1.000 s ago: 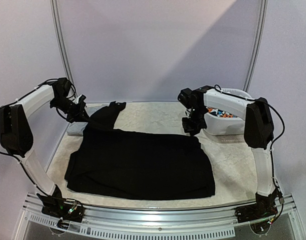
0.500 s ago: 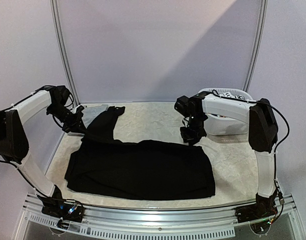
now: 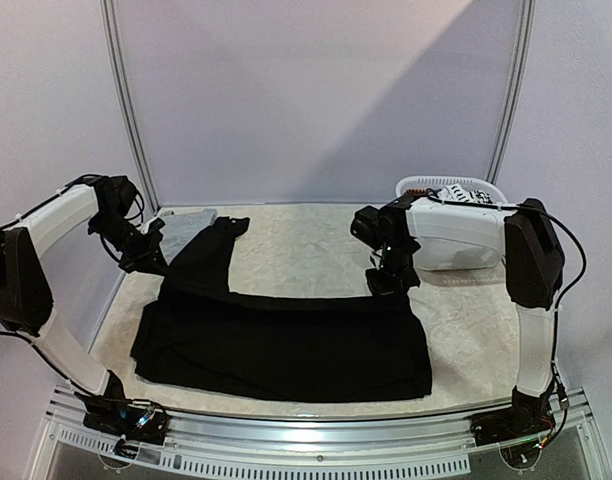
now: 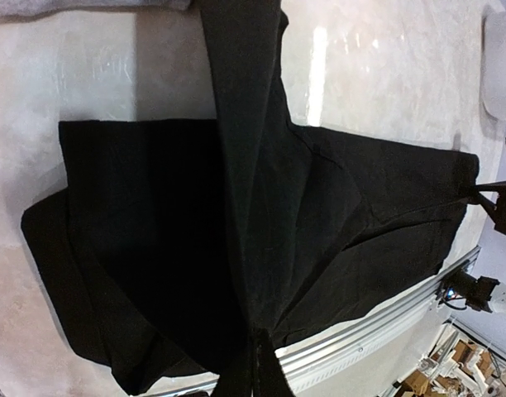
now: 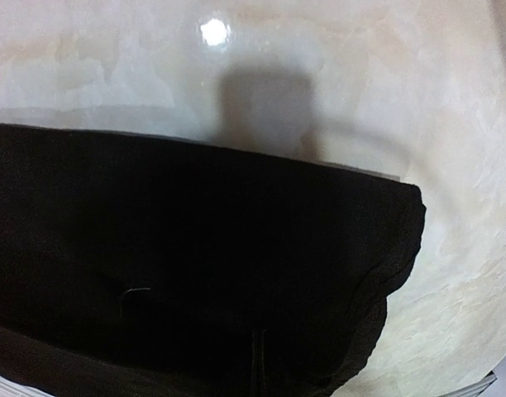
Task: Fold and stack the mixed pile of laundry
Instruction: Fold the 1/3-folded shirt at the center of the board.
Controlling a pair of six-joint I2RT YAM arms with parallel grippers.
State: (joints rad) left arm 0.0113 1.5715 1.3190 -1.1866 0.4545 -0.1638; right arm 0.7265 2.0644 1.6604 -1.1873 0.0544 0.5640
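Observation:
The large black long-sleeved garment (image 3: 286, 345) lies spread across the table, one sleeve (image 3: 211, 250) stretched toward the far left. At the garment's far left corner my left gripper (image 3: 149, 253) is shut on the black cloth, which bunches between its fingers (image 4: 261, 368) in the left wrist view. My right gripper (image 3: 391, 283) is shut on the far right corner. Its wrist view is mostly black fabric (image 5: 195, 248), with the fingertips barely showing. The light grey top (image 3: 186, 225) lies flat behind the sleeve. A printed piece (image 3: 464, 195) sits in the basket.
The white plastic laundry basket (image 3: 456, 250) stands at the far right, close behind the right arm. An aluminium rail (image 3: 306, 430) runs along the table's near edge. Bare marbled tabletop (image 3: 306, 235) shows behind the garment. Walls and upright posts close in both sides.
Both grippers have come down and toward the near edge, pulling the garment's far edge forward.

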